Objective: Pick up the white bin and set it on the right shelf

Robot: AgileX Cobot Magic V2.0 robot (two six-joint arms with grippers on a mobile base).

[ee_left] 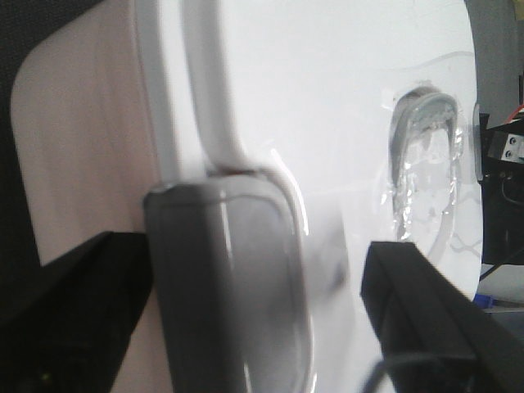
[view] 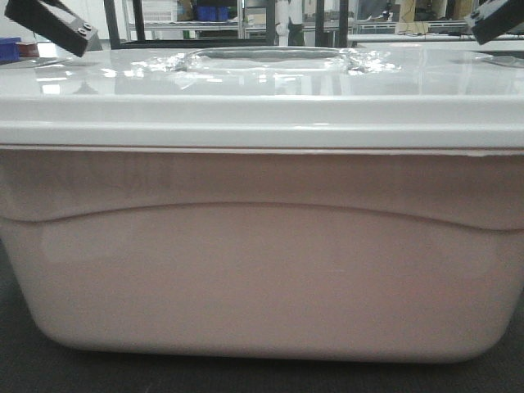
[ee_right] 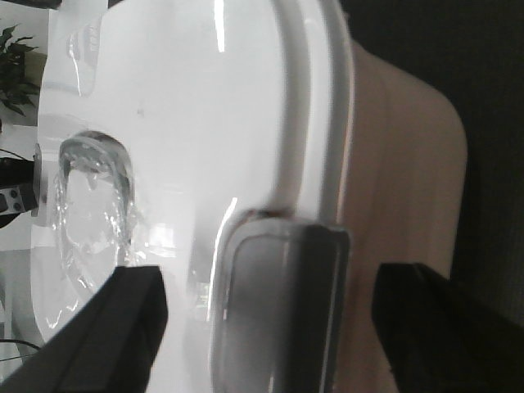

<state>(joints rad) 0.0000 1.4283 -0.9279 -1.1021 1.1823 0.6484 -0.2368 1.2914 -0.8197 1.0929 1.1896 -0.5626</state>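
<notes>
Bin [view: 262, 270] is filling the front view, resting on a dark surface [view: 16, 377]. Left gripper [ee_left: 250, 282] and right gripper [ee_right: 270, 307], jaws spread, are straddling its end latches [ee_left: 221, 246]. Grasp, lift and shelf placement are all remaining.

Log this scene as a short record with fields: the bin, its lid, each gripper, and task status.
object: white bin, upright on the dark surface, fills the front view
lid: on, handle in its recess
left gripper: open, straddling the left-end latch
right gripper: open, straddling the right-end latch
status: bin not gripped, not shelved
</notes>
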